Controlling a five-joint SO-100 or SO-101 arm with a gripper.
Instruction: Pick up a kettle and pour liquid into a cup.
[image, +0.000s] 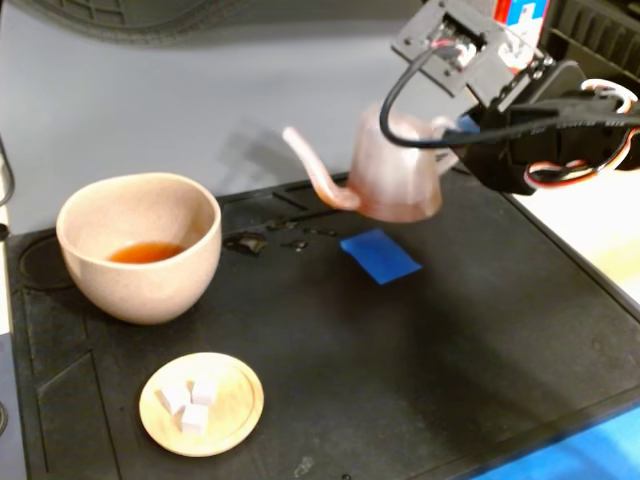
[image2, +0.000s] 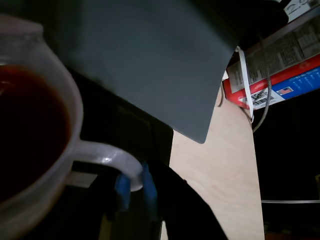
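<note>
Evidently the gripper is clamped on the loop handle of the kettle, a light, thin plastic thing, likely slippery, whose liquid may slosh.

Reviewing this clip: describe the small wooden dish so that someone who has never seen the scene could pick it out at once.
In the fixed view, start at the black mat that covers the table and go to its near left corner. In front of the large beige cup lies a flat, round, pale wooden dish. It alone holds small white cubes; the cup is deep and holds reddish-brown liquid.
</note>
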